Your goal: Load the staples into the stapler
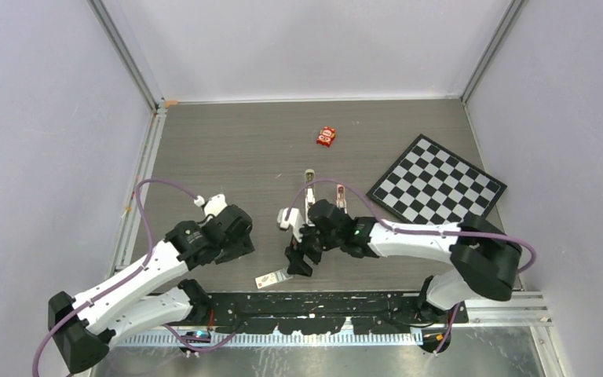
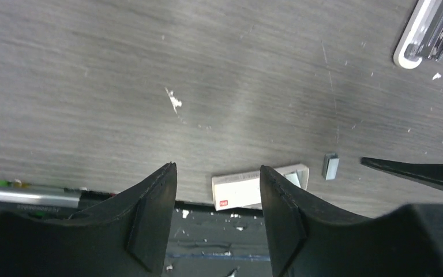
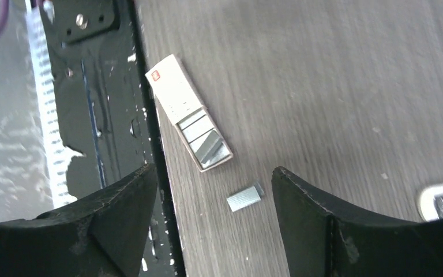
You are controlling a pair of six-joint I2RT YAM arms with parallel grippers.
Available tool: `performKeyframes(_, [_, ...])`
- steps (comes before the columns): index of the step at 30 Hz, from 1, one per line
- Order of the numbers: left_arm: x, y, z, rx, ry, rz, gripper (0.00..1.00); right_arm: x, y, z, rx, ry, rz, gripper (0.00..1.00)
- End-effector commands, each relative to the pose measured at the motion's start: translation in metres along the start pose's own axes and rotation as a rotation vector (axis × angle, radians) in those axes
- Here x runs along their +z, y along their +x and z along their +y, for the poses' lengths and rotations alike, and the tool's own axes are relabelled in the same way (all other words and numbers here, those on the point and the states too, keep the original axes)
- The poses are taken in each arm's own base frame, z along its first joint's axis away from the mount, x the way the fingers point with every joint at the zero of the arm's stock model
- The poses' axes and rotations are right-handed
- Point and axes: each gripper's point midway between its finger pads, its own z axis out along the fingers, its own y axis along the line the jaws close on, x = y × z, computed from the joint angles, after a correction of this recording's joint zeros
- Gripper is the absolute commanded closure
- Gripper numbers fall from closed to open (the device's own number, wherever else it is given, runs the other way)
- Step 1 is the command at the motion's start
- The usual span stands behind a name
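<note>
The staples [image 3: 244,199] lie just beside the box [image 3: 176,95], near the table [image 3: 334,86] edge.

Showing only a rounded, white-rimmed end of the slim bar-shaped metal stapler [image 2: 424,34], cutting it off at both wrist views' edges. Hiding part of the small white-and-red card box [image 2: 236,189] behind a black finger [image 2: 282,213] of the left gripper [image 2: 217,167]. Rendering the tiny silvery-grey staple block [image 3: 244,199] too small to make out from above.
</note>
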Motion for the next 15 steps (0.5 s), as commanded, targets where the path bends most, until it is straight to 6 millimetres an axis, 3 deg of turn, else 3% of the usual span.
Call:
performKeyframes(1, [-0.01,0.024,0.008,-0.082,-0.003,0.12,0.44,0.021,-0.022,0.013,-0.314,-0.106,-0.064,0.23])
performKeyframes(6, [0.004,0.058,0.004,-0.125,0.063,0.236,0.45,0.04,-0.007,0.023,-0.384,-0.151,-0.008,0.22])
performKeyframes(15, [0.011,0.071,0.005,-0.213,0.116,0.256,0.48,0.056,0.011,0.024,-0.422,-0.157,0.018,0.22])
